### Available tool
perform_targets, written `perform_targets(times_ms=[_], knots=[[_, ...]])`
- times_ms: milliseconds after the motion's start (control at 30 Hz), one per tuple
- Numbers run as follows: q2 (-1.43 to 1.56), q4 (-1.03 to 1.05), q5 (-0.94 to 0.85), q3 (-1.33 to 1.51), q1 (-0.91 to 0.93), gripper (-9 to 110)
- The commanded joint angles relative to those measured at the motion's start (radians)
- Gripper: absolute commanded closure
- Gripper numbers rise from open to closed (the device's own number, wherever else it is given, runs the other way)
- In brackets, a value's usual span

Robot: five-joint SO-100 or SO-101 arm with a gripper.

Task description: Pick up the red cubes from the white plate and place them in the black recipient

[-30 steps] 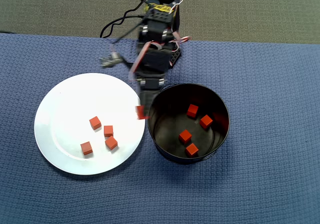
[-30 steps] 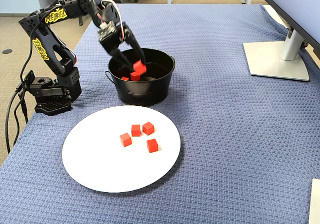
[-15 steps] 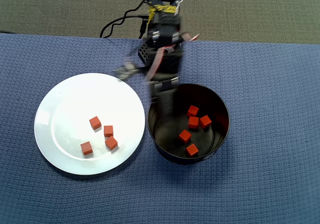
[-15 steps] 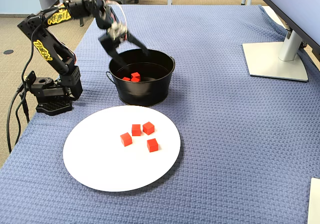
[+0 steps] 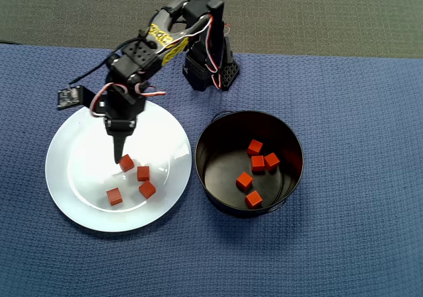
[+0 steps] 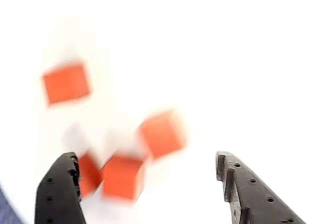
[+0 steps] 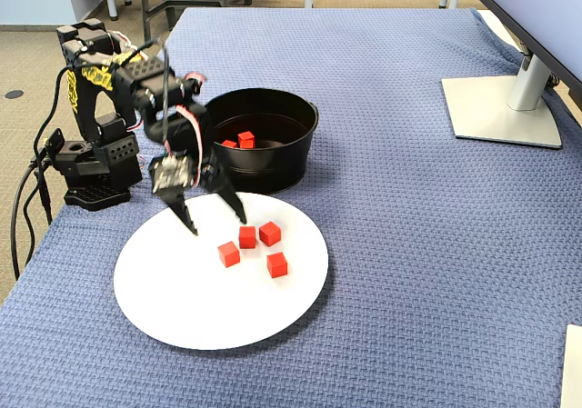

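Observation:
Several red cubes [image 5: 143,173] lie close together on the white plate [image 5: 79,145], left of the black recipient [image 5: 197,168]. My gripper [image 5: 119,153] hangs open and empty just above the plate, its tips beside the nearest cube [image 5: 126,163]. In the fixed view the gripper [image 7: 215,223] stands spread behind the cubes [image 7: 247,236] on the plate [image 7: 200,308]. The blurred wrist view shows the gripper [image 6: 145,156] straddling cubes [image 6: 122,176] on the plate [image 6: 240,59]. Several more cubes [image 5: 257,163] lie inside the recipient [image 7: 273,167].
A blue woven cloth [image 7: 409,244] covers the table. The arm's base [image 7: 91,176] stands at the cloth's left edge in the fixed view, with cables trailing off it. A grey monitor stand [image 7: 505,108] sits at the far right.
The gripper carried a cube over the black recipient and let it go inside. The arm then swung across and down, and now hangs open over the white plate.

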Motion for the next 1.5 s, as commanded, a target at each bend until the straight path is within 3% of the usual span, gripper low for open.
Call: perform_targets(times_ms=[0,433,933,1467], knots=[[-0.060,-0.060,-0.055,-0.100,0.060,75],[-0.256,-0.080,-0.169,-0.204,0.005,80],[-0.322,-0.083,-0.112,-0.245,-0.109,81],[-0.311,-0.087,-0.163,-0.206,-0.075,81]])
